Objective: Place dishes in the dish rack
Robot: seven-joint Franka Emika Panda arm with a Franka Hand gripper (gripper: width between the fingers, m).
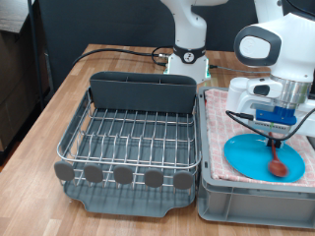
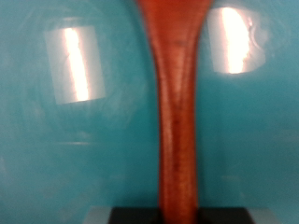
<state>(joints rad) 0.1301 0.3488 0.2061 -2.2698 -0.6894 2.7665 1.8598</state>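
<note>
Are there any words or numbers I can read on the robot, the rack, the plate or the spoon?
No readable text anywhere.
Dish rack: no words or numbers show.
Light-blue plate and wooden spoon: plain, no marks; the pale patches on the plate in the wrist view are light reflections, not labels.
Gripper and the blue part just above it: no label can be made out; too small and blurred.

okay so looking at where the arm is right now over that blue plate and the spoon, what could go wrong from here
1. The hand sits low over the wooden spoon, which lies on the light-blue plate. A poor grip on the narrow handle could let the spoon slip or swing.
2. The plate rests on a pink checked cloth in the grey crate; pressing down could shift the plate.
3. The dish rack stands close beside the crate, so a low carry might clip its wall.
</note>
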